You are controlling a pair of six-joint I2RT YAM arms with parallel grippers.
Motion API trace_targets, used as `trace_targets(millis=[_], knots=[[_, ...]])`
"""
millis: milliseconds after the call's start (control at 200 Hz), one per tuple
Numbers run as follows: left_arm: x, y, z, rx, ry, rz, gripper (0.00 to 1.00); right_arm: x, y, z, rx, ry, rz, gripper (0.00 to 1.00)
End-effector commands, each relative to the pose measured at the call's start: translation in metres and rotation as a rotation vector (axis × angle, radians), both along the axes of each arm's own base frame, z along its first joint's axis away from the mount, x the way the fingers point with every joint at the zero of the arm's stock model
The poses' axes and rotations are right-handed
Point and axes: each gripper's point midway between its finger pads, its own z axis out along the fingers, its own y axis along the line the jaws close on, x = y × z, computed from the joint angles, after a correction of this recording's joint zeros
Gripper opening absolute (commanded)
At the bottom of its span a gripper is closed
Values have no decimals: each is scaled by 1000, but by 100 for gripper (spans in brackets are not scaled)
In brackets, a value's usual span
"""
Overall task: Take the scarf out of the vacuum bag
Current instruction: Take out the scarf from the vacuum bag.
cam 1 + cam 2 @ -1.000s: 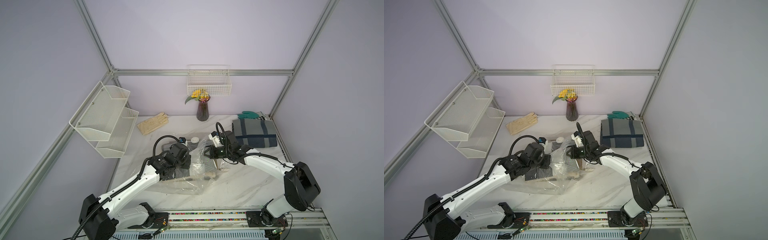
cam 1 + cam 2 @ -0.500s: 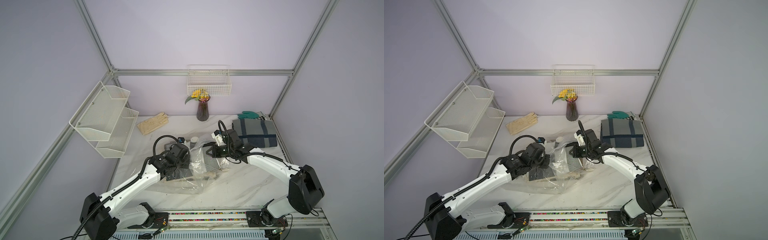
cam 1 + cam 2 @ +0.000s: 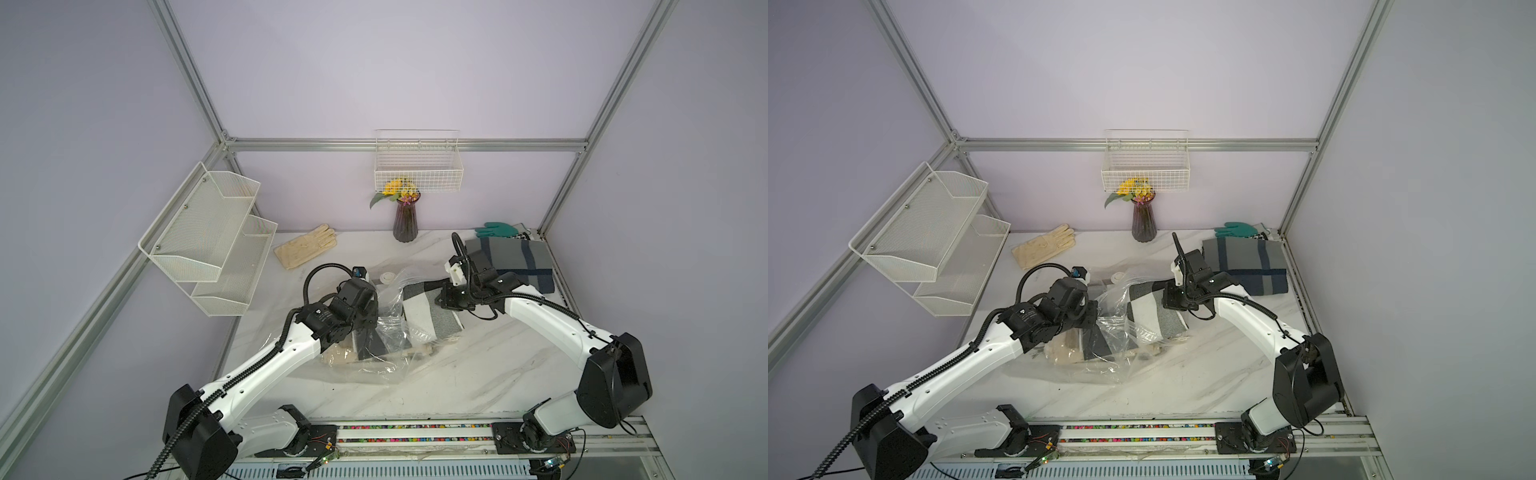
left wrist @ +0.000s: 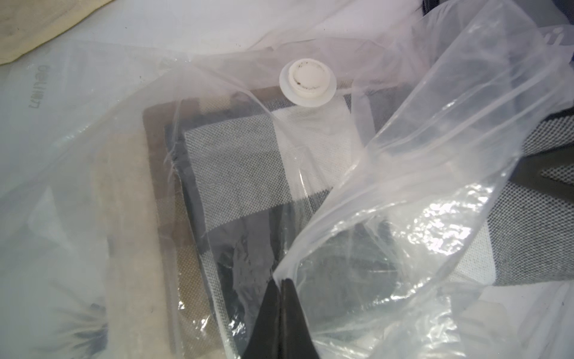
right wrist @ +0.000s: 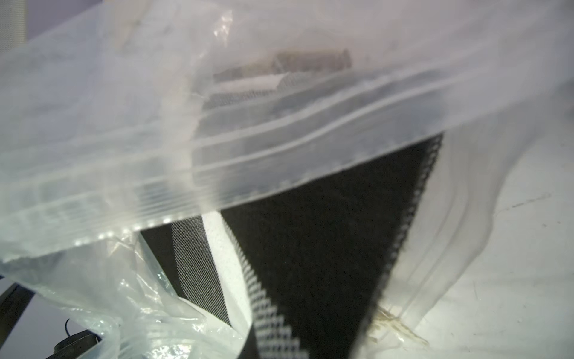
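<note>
Scarf, grey-white striped knit, half out of crinkly clear plastic vacuum bag, mid-bench. Its end sits clamped in right gripper; left gripper pinches bag film.

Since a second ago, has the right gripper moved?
Yes. The right gripper, shut on the scarf, has shifted toward the folded grey cloth at the back, drawing the scarf farther out of the vacuum bag.

light: bright, even, soft | shadows: faint on the surface | glare: white spots on the bag in left wrist view | focus: top views sharp; right wrist view blurred near lens
</note>
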Motion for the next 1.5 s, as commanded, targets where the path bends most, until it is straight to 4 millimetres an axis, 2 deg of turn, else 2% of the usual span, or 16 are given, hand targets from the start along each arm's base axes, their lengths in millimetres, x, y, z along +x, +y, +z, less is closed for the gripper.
trace_targets(millis=[0,270,450,580,750,965,1070,1125,1145,1320,1495], knots=[[16,8,19,5,-47,32,0,5,-20,22,-47,-55,-46,0],[38,18,16,28,-29,71,0,15,-35,20,-80,-45,-87,0],[56,28,14,46,-18,105,0,29,-44,17,-86,-40,-106,0],[68,40,13,70,-11,131,0,41,-39,16,-78,-45,-91,0],[78,65,10,71,-7,186,0,56,-28,15,-48,-48,-67,0],[90,102,26,73,-28,256,0,79,-9,18,20,-57,-53,0],[96,112,35,62,-39,271,0,90,-3,20,35,-62,-47,0],[98,112,41,54,-51,270,0,94,0,19,40,-60,-43,0],[102,110,30,61,-23,266,0,95,1,20,44,-61,-40,0],[112,91,25,-29,4,224,0,103,10,20,65,-53,-14,0],[119,73,17,-110,20,189,0,114,10,20,54,-58,-14,0]])
